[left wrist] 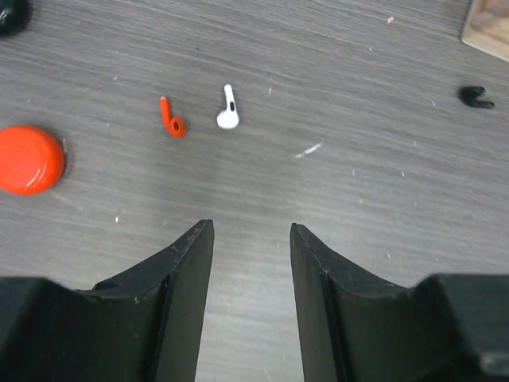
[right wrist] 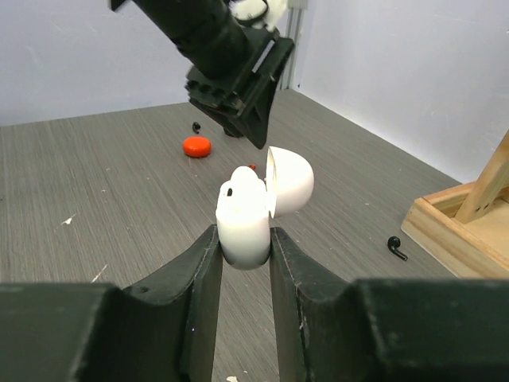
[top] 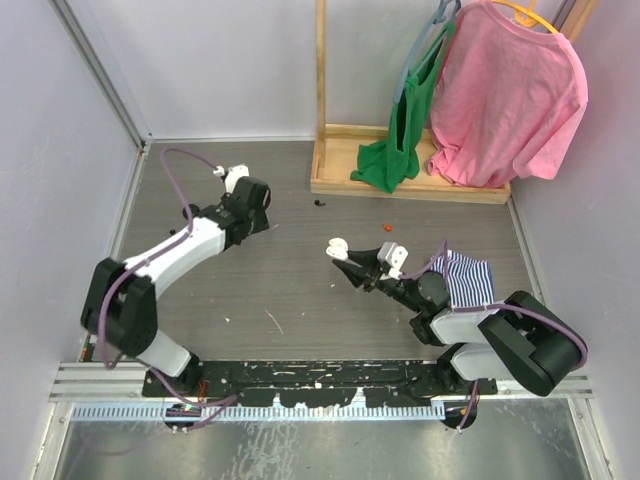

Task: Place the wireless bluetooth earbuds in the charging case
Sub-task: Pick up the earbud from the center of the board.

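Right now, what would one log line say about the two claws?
left claw: open, empty | right claw: shut on white case, lid open | white earbud, red earbud: on table

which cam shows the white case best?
Right wrist. The white case sits mid-frame and close, clamped in the right pincer, with its lid open. Top external shows it only as a small white blob at that pincer's tip. Left wrist doesn't show it at all.

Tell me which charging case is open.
The white case, clamped in the right gripper: its lid is flipped up. The red case lies shut on the table.
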Controlling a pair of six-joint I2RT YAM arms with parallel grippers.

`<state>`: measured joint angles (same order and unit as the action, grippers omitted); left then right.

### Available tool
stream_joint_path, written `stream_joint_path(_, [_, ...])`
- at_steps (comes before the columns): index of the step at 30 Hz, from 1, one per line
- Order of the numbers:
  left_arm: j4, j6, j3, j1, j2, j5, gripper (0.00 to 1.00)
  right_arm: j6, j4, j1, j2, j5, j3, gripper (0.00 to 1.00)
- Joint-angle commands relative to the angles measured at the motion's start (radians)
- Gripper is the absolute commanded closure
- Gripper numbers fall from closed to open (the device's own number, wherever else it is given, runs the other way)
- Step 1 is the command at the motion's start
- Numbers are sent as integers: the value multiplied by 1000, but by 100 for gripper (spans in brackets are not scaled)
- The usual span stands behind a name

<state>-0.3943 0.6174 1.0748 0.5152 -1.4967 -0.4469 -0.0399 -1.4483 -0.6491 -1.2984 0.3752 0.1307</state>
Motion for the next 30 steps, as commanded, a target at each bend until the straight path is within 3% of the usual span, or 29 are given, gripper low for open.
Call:
stream_joint_path(1, [43,-52,117,-59,-127,36,56,-35,-75,-4,3,-24,-1,92])
stream_joint_path(13, [-31,-84,370,-188,-445,131,60,-63,-35,-4,23,-40,0,92])
stream_joint_path(30, [-152,-96,474,-206,-582,192,73,-74,-6,-4,30,-45,9,92])
